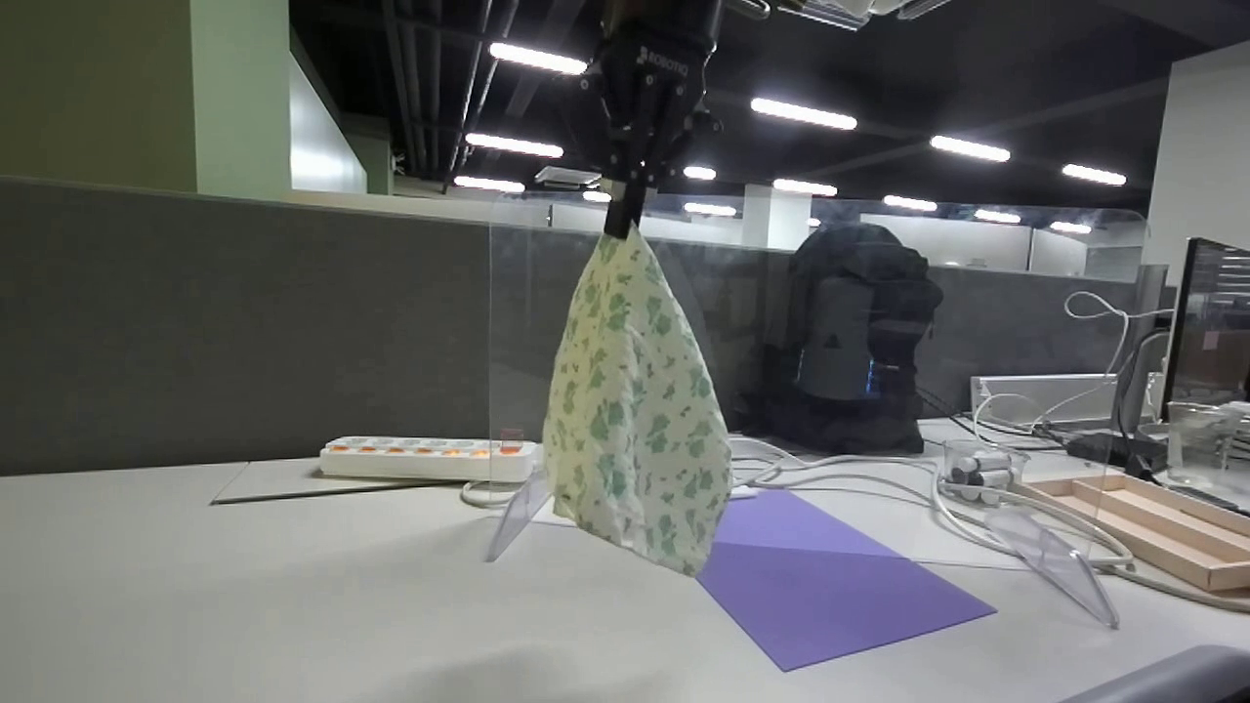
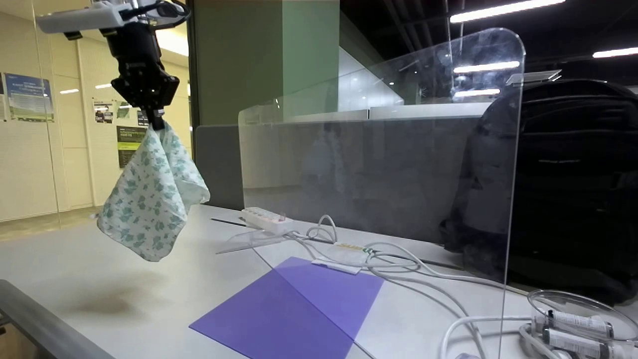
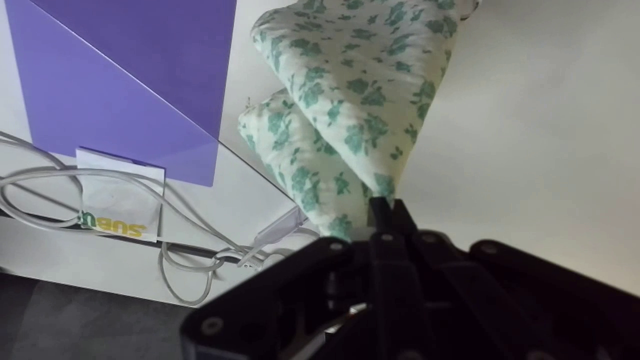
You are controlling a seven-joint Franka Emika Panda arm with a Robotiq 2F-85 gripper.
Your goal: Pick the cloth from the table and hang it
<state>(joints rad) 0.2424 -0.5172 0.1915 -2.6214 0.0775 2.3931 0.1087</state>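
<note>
You have the pincer (image 1: 625, 213) pinched narrow on the floral cloth (image 1: 640, 420), gripping its gathered upper end and pointing downward. Cloth hangs in the air above the tabletop (image 1: 293, 605), its lower hem apart from the surface; its shadow (image 2: 112, 303) shows below in an exterior view. In your wrist view the fabric falls away in two overlapping folds, green print on a pale ground. Beside the cloth, a clear panel (image 2: 398, 164) stands upright, lower edge crossing the flat purple sheet (image 2: 294, 309). Around it on the tabletop: white power strip (image 1: 430, 464) near the panel's end; looped white cables (image 3: 100, 171); white printed paper (image 3: 117, 197) beneath them; black backpack (image 2: 573, 189) behind the panel; divided wooden tray (image 1: 1162, 558), low-sided, near a monitor (image 1: 1211, 332).
</note>
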